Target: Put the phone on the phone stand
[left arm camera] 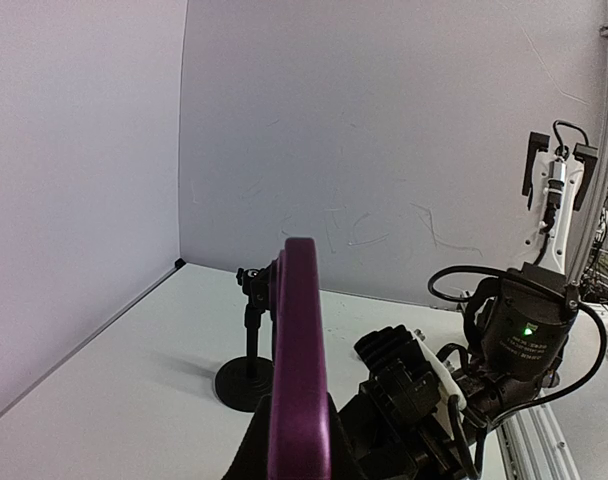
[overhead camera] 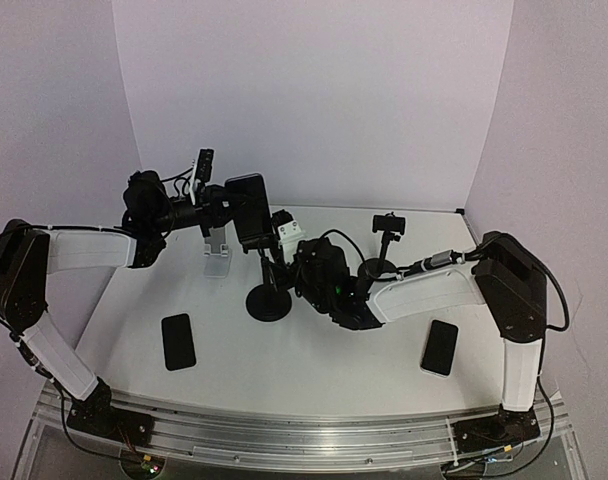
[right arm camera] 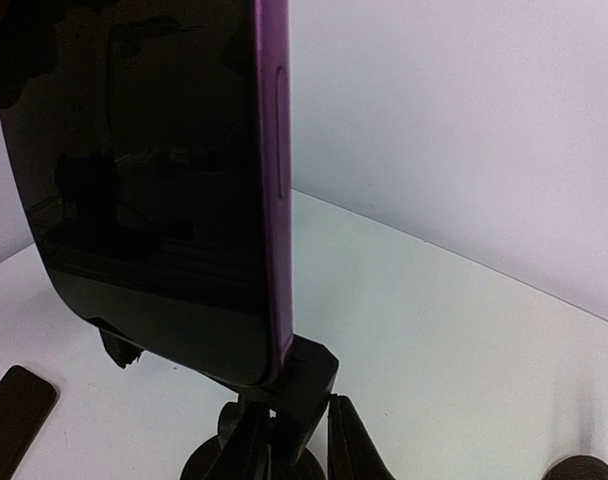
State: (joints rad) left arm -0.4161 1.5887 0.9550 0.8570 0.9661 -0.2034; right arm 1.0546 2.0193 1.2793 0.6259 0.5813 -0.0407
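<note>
We are at the seating step: the left end effector [overhead camera: 232, 208], closed tight on the purple phone [overhead camera: 249, 210], holds it upright near the middle of the counter [overhead camera: 334, 355], lower end in the clamp of the phone stand [overhead camera: 269, 302]. The right end effector [right arm camera: 296, 455] straddles the stand's stem, narrowly parted; whether it grips we cannot tell. Next, we judge, the clamp must take the phone before the left releases.

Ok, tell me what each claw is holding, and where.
Left claw: the purple phone, pinched at its side edge. Right claw: straddles the phone stand just below its clamp; whether it grips yet cannot be told.
</note>
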